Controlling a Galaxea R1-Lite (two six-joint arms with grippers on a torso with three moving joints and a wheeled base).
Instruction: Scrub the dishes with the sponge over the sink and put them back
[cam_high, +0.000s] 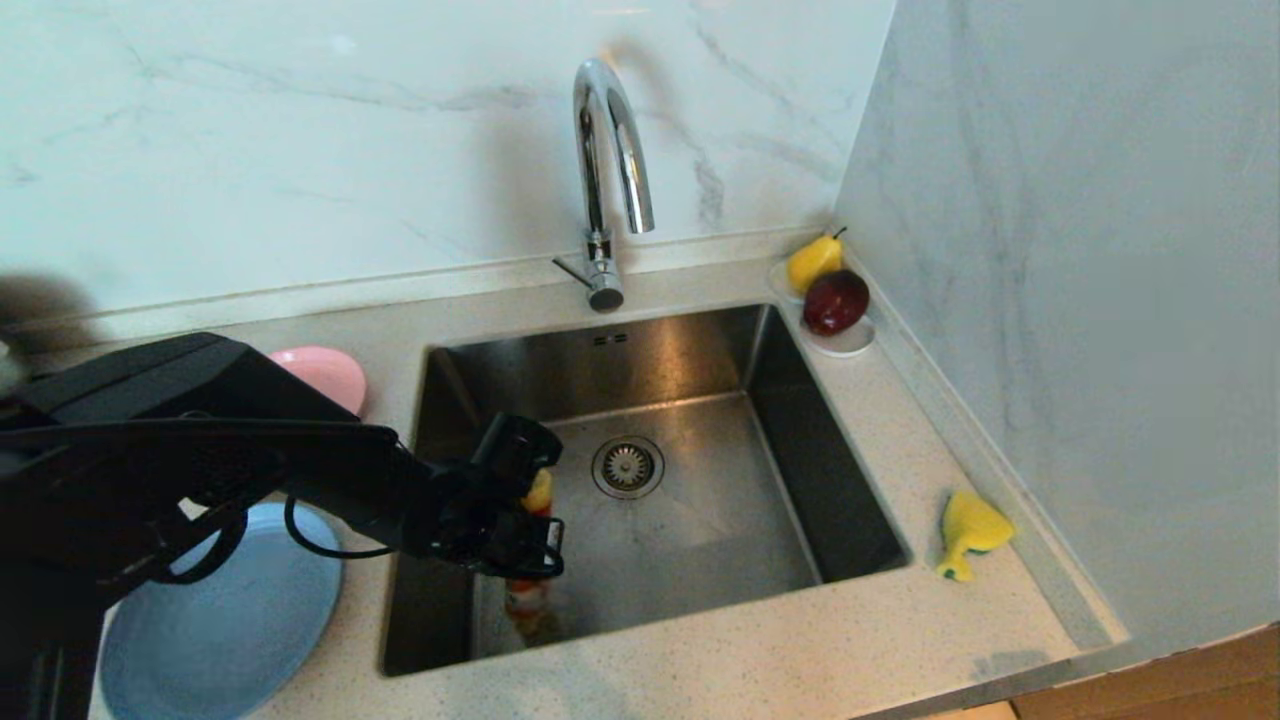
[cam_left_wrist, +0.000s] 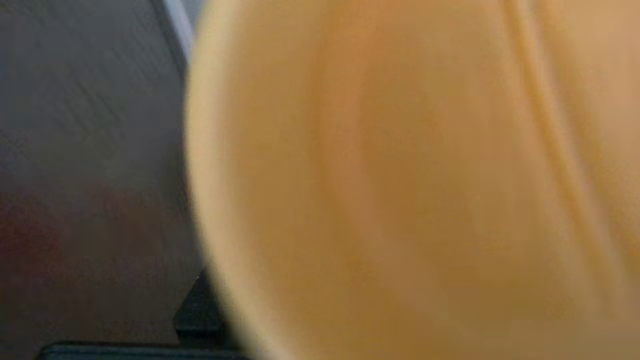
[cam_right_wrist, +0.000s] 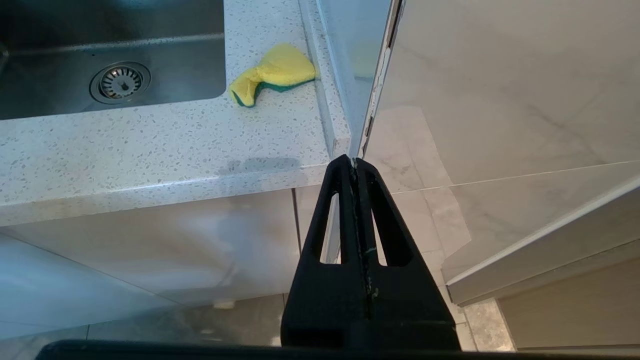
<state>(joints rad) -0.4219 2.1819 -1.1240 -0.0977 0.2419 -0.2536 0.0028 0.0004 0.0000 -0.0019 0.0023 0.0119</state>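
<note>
The left gripper (cam_high: 535, 540) was reached out over the left part of the sink (cam_high: 700, 520), its jaws clamped on an orange bottle (cam_high: 530, 590) with a yellow cap (cam_high: 540, 492), held roughly upright inside the basin. In the left wrist view the bottle (cam_left_wrist: 400, 190) filled most of the picture, with the steel wall of the sink (cam_left_wrist: 90, 150) seen beside it.

The pink plate (cam_high: 325, 372) was lying on the surface beside the sink's far left corner, partly hidden behind the arm. The light-blue plate (cam_high: 225, 620) was lying near the front left corner of the surface, just beside the sink's left rim. The sponge (cam_high: 968, 532) was lying crumpled on the surface to the right of the sink, close to the right-hand wall; its green layer was visible in the right wrist view (cam_right_wrist: 274, 74). The bowl was not seen in any view.

A pear (cam_high: 814, 260) and a dark red fruit (cam_high: 836, 301) were set on a white saucer (cam_high: 850, 343) at the far right corner. The tap (cam_high: 610, 180) was standing behind the sink.

The right gripper (cam_right_wrist: 356, 165) was parked below the front edge of the surface, jaws pressed together.
</note>
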